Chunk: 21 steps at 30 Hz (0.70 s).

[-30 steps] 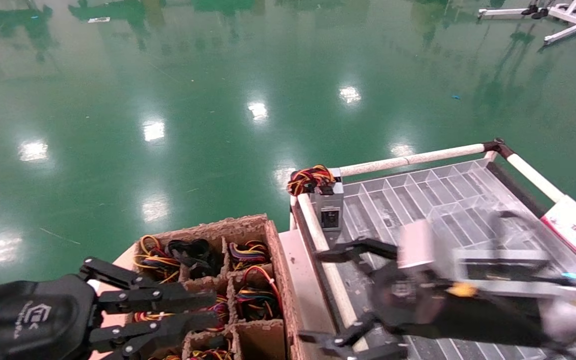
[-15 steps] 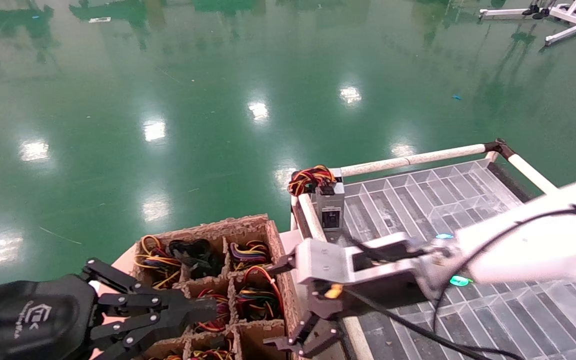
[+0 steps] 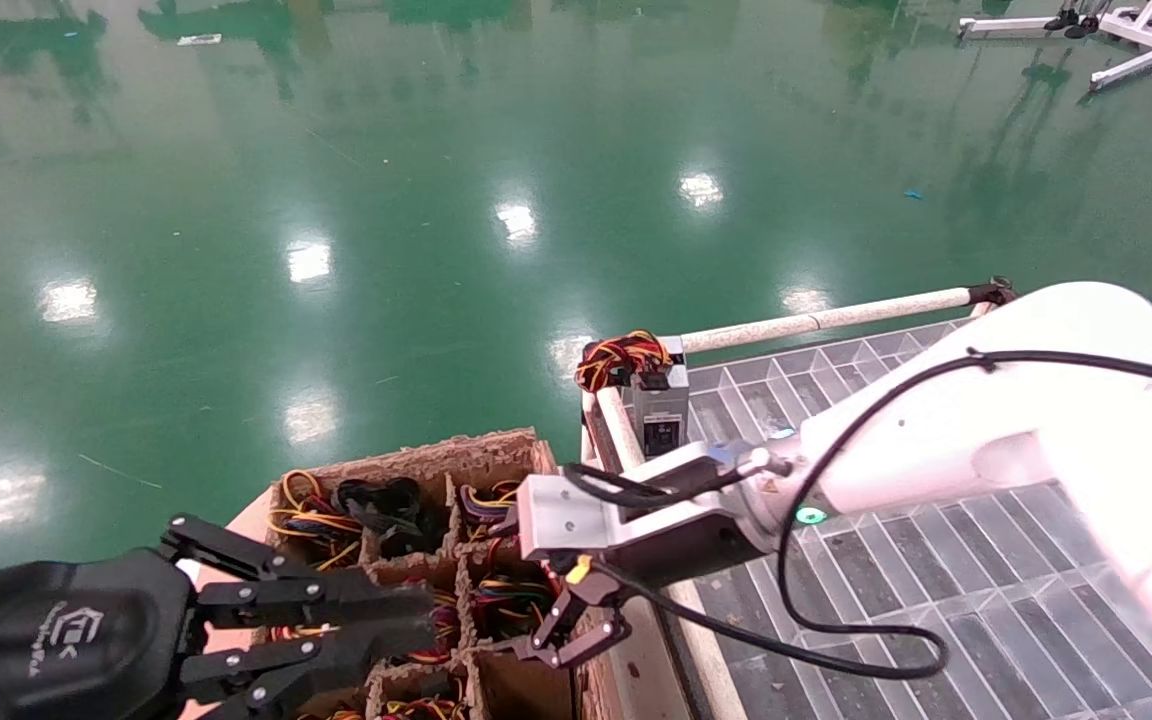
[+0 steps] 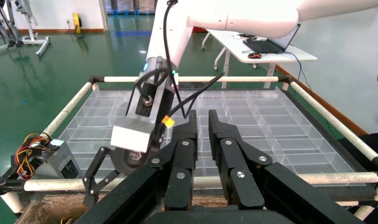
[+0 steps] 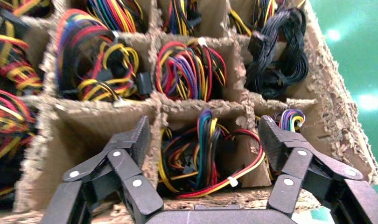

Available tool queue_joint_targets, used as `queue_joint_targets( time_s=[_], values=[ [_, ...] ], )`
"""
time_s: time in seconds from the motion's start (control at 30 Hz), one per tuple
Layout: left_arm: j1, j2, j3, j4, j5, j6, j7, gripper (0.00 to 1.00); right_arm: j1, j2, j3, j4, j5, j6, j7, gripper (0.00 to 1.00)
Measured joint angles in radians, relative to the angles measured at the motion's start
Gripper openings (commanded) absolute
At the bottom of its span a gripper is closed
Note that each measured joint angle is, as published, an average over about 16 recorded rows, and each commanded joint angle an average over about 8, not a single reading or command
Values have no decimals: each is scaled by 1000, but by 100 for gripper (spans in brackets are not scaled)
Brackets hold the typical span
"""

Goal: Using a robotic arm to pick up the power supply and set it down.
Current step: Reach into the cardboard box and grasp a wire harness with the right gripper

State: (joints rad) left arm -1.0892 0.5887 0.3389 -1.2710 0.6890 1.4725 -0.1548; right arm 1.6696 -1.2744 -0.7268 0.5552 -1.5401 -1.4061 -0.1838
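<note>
The white robotic arm (image 3: 936, 440) reaches from the right, across the tray's rail, to the cardboard box (image 3: 436, 455). Its black right gripper (image 3: 561, 645) hangs open over a cell at the box's near right edge. In the right wrist view the gripper (image 5: 204, 123) straddles that cell with one finger on each side. A loose tangle of red, yellow, black and blue wires (image 5: 201, 154) fills the cell, untouched. The power supply's grey body is hidden; only wires show there. My left gripper (image 3: 426, 618) sits parked at the bottom left, shut and holding nothing.
Most of the box's other cells (image 5: 187, 70) hold more wire bundles. A grey metal box with a tight orange-yellow-red coil (image 3: 658, 405) stands at the far left corner of the clear compartment tray (image 3: 836, 400), which has white rails (image 3: 816, 320). Green floor lies beyond.
The right arm swung left from above the clear tray to the cardboard box, and its open gripper now hangs over a cell. The left gripper stayed in place.
</note>
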Motion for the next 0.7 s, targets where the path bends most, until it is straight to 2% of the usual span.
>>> queue_joint_targets(
  time_s=[0.3,0.7],
  values=[
    [0,0,0,0,0,0,0,100,32,-50,-24,-97,-32,27,-53,0],
    [0,0,0,0,0,0,0,100,52,-66,-49,-152,-31,21,-78,0]
  ],
)
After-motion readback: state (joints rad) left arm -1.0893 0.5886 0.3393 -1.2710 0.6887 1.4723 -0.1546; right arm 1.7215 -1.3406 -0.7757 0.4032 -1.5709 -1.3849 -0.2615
